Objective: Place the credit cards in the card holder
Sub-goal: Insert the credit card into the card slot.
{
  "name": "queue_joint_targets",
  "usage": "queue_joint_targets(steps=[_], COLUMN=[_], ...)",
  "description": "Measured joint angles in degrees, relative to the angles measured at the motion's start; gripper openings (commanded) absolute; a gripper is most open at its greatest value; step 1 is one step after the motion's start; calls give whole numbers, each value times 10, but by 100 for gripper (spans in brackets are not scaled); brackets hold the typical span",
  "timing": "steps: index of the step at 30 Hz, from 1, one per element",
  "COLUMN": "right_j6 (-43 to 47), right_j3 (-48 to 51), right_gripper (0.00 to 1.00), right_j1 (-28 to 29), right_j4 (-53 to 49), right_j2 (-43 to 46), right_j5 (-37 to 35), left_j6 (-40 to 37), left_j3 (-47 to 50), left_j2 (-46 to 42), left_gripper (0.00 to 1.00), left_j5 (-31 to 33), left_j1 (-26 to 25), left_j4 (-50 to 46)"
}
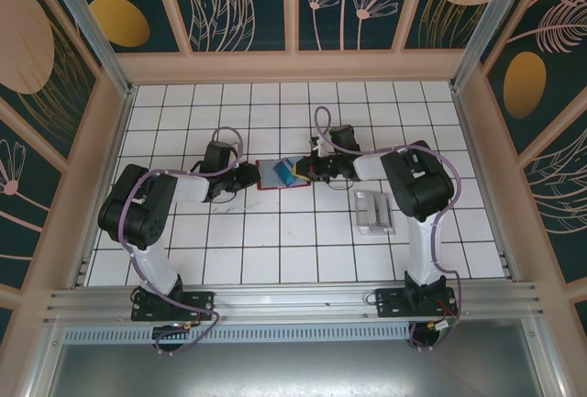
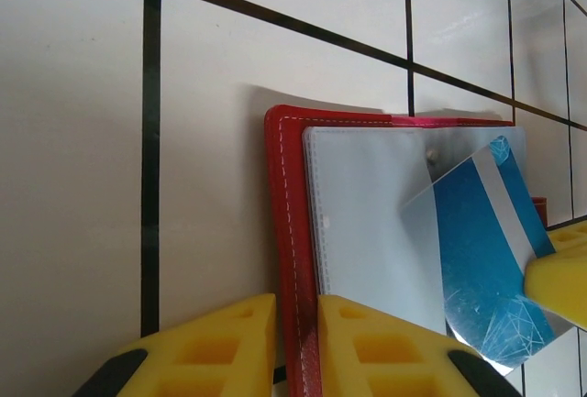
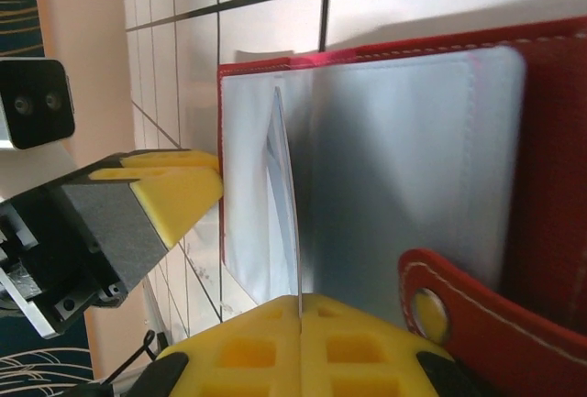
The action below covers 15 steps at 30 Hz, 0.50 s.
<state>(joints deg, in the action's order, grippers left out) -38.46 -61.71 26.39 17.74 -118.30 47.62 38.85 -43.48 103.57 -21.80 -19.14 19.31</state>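
Left gripper (image 2: 295,328) pinched the edge of the open card holder (image 2: 285,204) while right gripper (image 3: 300,310) clamped a blue credit card (image 2: 481,259) over its sleeve; insertion likely next needed the card tilted into a pocket

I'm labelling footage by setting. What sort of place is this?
Probably a purpose-built robot test cell, not a home: a white tiled tabletop boxed in by decorated wall panels, with a left arm and right arm bolted to an aluminium rail at its near edge.
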Motion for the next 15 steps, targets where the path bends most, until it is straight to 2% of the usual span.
queue_joint_targets(steps=[2, 4, 8, 12, 15], right_j6=[-16, -31, -56, -64, -58], right_j3=[3, 9, 24, 26, 26], right_gripper=[12, 18, 20, 27, 28], right_j1=[5, 11, 18, 21, 25], right_j4=[15, 25, 49, 58, 48], right_j2=[0, 0, 1, 5, 14], right_j5=[-5, -18, -43, -56, -76], left_j6=[0, 0, 0, 0, 0], left_j3=[0, 0, 1, 2, 4], left_j2=[0, 0, 0, 0, 0], left_gripper=[21, 21, 21, 21, 21], left_j5=[0, 0, 0, 0, 0], left_j1=[0, 0, 0, 0, 0], left_j4=[0, 0, 1, 4, 7])
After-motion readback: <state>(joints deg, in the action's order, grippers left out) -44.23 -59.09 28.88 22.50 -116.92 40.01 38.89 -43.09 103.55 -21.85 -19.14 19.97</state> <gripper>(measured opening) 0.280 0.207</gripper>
